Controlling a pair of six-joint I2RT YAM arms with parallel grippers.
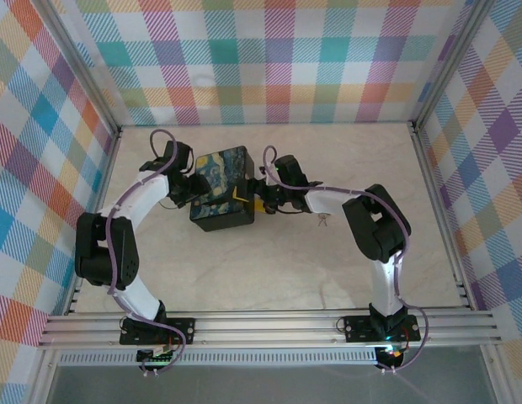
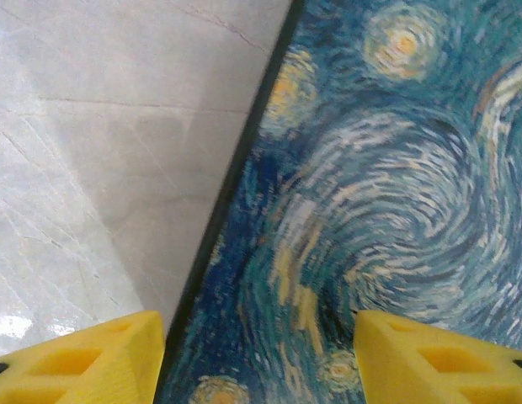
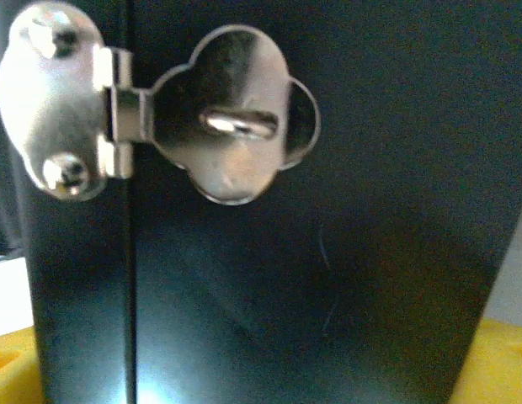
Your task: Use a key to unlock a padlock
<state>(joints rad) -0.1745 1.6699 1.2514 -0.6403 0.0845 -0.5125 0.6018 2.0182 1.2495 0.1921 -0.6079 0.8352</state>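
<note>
**Counter** [image 1: 269, 278]: pale marbled surface, walled in by plaid panels.

**Box** [image 1: 221, 189]: black, with a lid painted in blue and yellow swirls. It stands mid-counter between the two hands. In the left wrist view the lid [image 2: 387, 194] takes up the right side, its dark edge running diagonally against bare counter.

**Hasp** [image 3: 231, 126]: bright metal, clover-shaped, lying flat on the box's black right wall [image 3: 328, 278]. It is hinged at a rounded plate [image 3: 50, 101] fixed with two screws. A small metal staple [image 3: 240, 124] pokes through its slot, and nothing hangs from the staple.

**Key** [image 1: 322, 220]: a tiny, thin, pale item lying on the counter right of the box, just beside the right forearm and apart from both hands. It is probably the key. At this size it cannot be told whether the padlock lies with it.

**Left hand** [image 1: 189, 187]: at the box's left side. In its wrist view [image 2: 261, 370] the yellow fingers [image 2: 76, 362] are spread wide over the lid's edge, gripping nothing.

**Right hand** [image 1: 257, 198]: at the box's right side, facing the hasp wall. In its wrist view [image 3: 261, 370] the yellow fingers [image 3: 497, 362] sit at the two lower corners, wide apart and empty.
</note>
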